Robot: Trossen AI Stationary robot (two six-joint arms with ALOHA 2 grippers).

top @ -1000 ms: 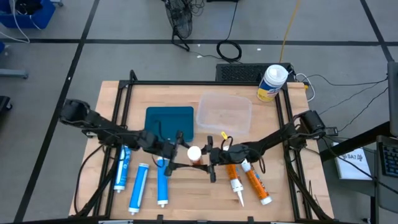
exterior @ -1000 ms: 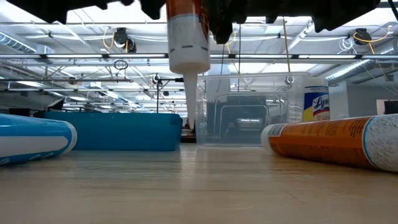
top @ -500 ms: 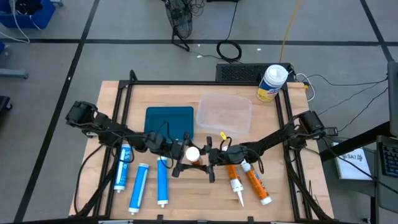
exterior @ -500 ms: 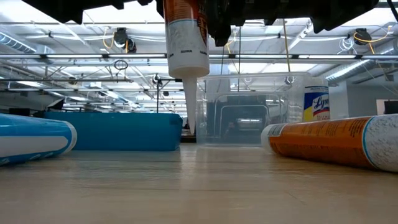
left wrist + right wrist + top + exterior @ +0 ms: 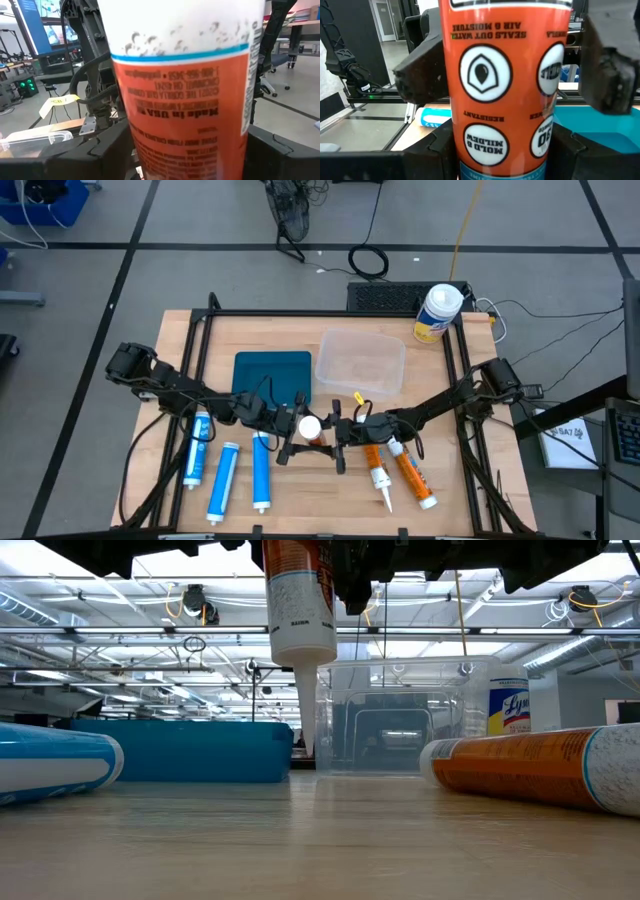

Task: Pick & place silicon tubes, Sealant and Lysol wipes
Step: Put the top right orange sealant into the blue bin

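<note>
Wood [image 5: 300, 500] covers the table top, pale with fine lines, and a black frame [image 5: 330, 313] runs round it. Near the bottom of the high view, three blue tubes [image 5: 223, 480] lie side by side at lower left. Two orange tubes [image 5: 412, 474] with white tips lie at lower right.

Just above them, in the middle of the frame, both arms meet at one orange sealant tube [image 5: 312, 427]. It hangs upright off the table with its white nozzle pointing down. The right gripper [image 5: 334, 430] is clenched on the sealant tube. The left gripper [image 5: 294, 432] has its fingers on both sides of the same tube, and I cannot tell if they press on it.

Farther up sit a dark teal tray [image 5: 272, 376] and, to its right, a clear plastic box [image 5: 360, 363]. At the top right corner of the table stand the Lysol wipes [image 5: 438, 313], upright, yellow with a white top, well apart from both grippers.

Beyond the table the floor [image 5: 200, 220] is grey with dark lines. A black cable coil [image 5: 369, 262] lies there. A blue bin [image 5: 40, 200] shows at the far upper left.

In the low view, the wood [image 5: 320, 840] fills the bottom. Far back, bright ceiling lights [image 5: 120, 650] and pipes run across the room.
</note>
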